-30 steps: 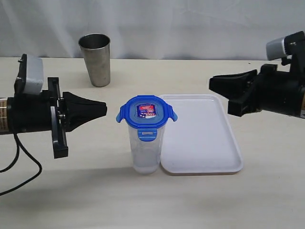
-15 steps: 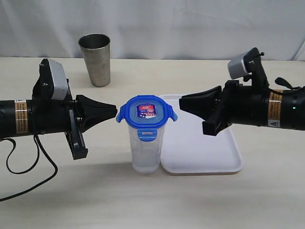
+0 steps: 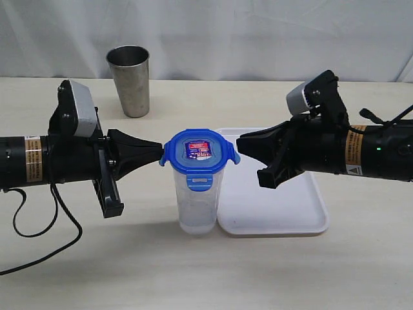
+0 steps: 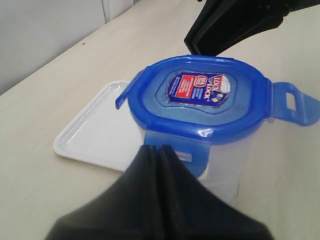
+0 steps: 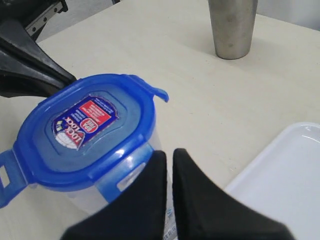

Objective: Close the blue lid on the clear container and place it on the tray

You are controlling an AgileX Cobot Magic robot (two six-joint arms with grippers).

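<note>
Bright, even light, soft shadows on the table (image 3: 206,271), faint glare on the blue lid (image 4: 197,102), wrist-view foregrounds blurred.

I judge this to be a robotics test bench, not a home. My evidence is a bare beige tabletop (image 3: 193,278), a plain white draped backdrop (image 3: 258,32) behind it, and a loose black cable (image 3: 80,227) trailing across the surface.
</note>
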